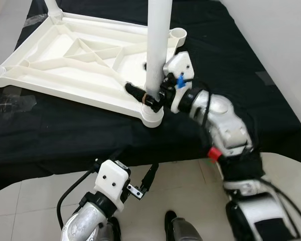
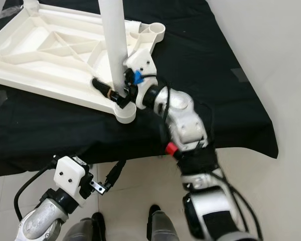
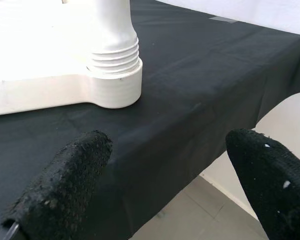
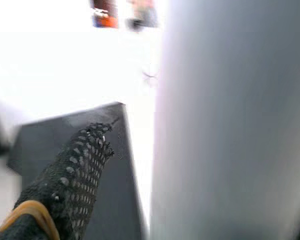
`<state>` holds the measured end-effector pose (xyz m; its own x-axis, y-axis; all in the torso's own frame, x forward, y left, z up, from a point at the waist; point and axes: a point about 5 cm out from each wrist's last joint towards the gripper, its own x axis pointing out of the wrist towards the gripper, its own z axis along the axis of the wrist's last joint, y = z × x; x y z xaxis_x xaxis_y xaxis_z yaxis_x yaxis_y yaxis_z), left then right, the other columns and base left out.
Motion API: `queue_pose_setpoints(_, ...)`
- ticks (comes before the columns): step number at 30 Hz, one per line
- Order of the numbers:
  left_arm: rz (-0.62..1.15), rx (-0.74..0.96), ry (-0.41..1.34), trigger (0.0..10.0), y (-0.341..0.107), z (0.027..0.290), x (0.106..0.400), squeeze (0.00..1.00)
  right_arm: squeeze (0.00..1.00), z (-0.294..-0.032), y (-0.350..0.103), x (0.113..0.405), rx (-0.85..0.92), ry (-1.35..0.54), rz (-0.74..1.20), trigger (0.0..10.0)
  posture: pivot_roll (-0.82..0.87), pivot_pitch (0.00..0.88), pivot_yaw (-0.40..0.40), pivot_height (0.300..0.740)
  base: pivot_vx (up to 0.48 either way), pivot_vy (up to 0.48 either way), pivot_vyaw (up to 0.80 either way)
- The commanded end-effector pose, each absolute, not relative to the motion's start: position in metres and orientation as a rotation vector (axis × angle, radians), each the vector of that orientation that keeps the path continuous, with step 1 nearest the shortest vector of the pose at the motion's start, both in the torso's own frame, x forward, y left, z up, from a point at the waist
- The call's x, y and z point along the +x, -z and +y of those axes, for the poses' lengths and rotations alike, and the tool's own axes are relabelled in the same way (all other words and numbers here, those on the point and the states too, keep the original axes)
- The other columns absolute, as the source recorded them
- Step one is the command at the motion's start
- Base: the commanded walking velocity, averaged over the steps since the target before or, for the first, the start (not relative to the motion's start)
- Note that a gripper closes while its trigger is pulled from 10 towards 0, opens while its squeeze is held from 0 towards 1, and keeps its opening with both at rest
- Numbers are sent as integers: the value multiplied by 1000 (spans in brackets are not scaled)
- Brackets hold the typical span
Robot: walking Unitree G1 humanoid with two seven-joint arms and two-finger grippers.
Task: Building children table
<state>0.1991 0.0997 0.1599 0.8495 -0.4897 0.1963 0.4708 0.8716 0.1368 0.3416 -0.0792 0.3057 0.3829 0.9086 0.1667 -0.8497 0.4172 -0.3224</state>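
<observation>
While the right gripper (image 1: 146, 94) pinches the white leg (image 1: 155, 55) standing in the upside-down tabletop (image 1: 65, 55), the left gripper (image 1: 145, 183) hangs spread just off the counter's near edge.

Head stereo pair: looks steeply down from above the right gripper (image 1: 149, 94); the two eyes share the tabletop (image 1: 65, 60), black cloth (image 1: 241, 65) and floor (image 1: 35, 196).

Left wrist view: set low, behind the left gripper (image 1: 145, 187), facing past its fingertips (image 3: 75, 165) at the cloth edge and leg socket (image 3: 115, 75).

Right wrist view: very close, pressed beside the leg (image 4: 230, 120); blurred. It shares that leg with the head views.
</observation>
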Motion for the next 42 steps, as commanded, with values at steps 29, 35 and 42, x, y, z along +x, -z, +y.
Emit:
queue_pose_setpoints(29, -163, 87, 519, 10000, -148, 105, 188, 0, 0, -60, -178, 296, -117, -611, 177, 0, 26, 313, -12, 740, 0, 0, 0)
queue_pose_setpoints(35, -165, 88, 526, 10000, -149, 103, 190, 0, 0, -47, -174, 276, -114, -634, 156, 0, 15, 316, -12, 740, 0, 0, 0)
queue_pose_setpoints(42, -172, 82, 513, 10000, -146, 101, 192, 0, 0, -51, -194, 293, -99, -645, 74, 10000, 11, 271, -32, 740, 0, 0, 0)
